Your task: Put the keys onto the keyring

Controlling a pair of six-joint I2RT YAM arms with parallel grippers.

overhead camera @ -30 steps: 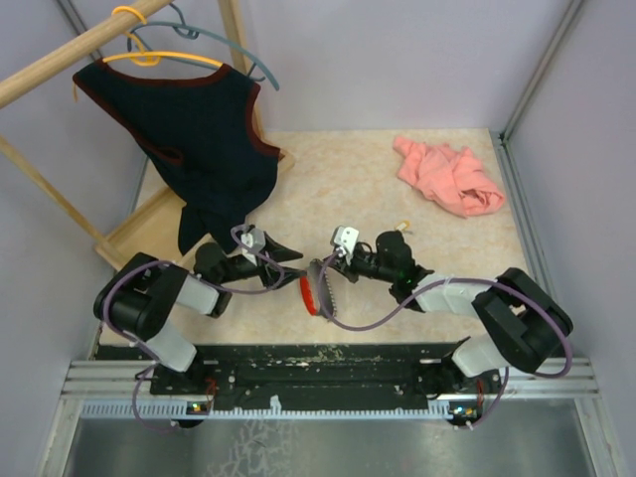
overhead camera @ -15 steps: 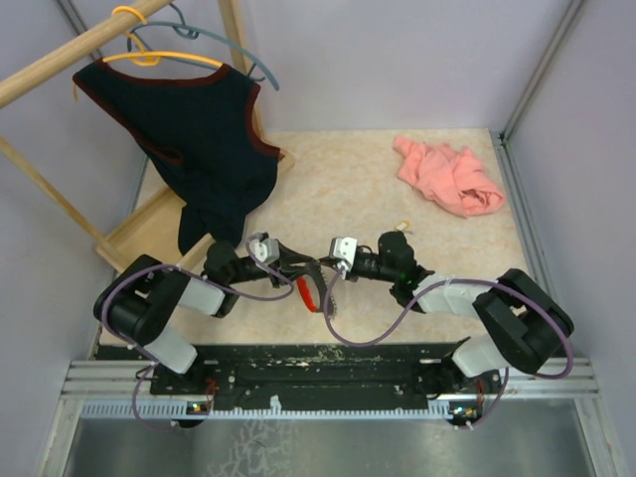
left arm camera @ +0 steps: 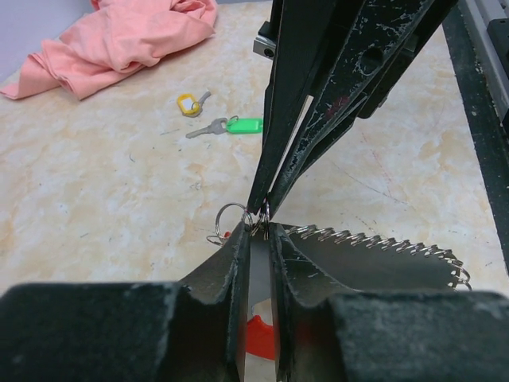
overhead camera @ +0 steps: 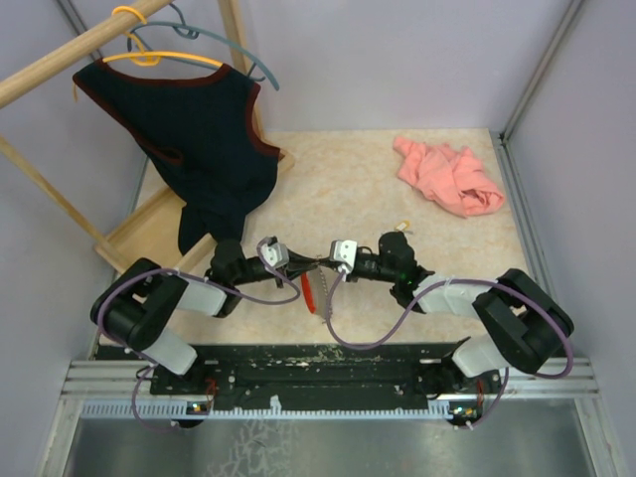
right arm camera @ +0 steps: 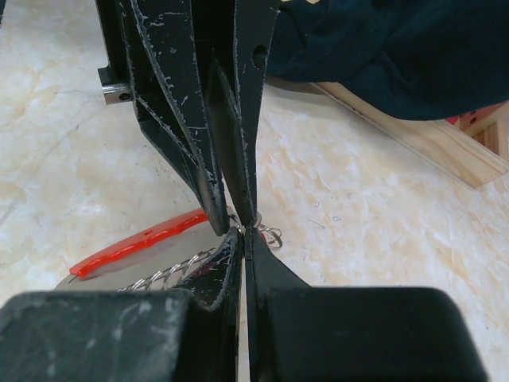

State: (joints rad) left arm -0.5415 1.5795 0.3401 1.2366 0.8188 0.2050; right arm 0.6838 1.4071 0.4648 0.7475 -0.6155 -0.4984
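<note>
The keyring hangs between my two grippers: its red loop (overhead camera: 310, 295) shows in the top view, and in the right wrist view the red loop (right arm camera: 139, 239) runs beside the silvery ridged strip (right arm camera: 171, 274). The strip (left arm camera: 382, 243), small steel rings (left arm camera: 231, 219) and red tag (left arm camera: 258, 334) show in the left wrist view. My left gripper (overhead camera: 310, 265) (left arm camera: 259, 228) and right gripper (overhead camera: 321, 266) (right arm camera: 244, 231) meet tip to tip, both pinched shut on the small rings. A yellow-tagged key (left arm camera: 189, 103) and a green-tagged key (left arm camera: 238, 125) lie on the table beyond.
A pink cloth (overhead camera: 447, 177) lies at the back right. A dark vest (overhead camera: 194, 129) hangs on a wooden rack whose base (overhead camera: 149, 229) stands at the left. The yellow-tagged key (overhead camera: 401, 228) lies just behind the right arm.
My left gripper has moved right until its tips meet the right gripper's at the keyring. The keyring has swung from a spread arc to hanging narrow below the tips.
</note>
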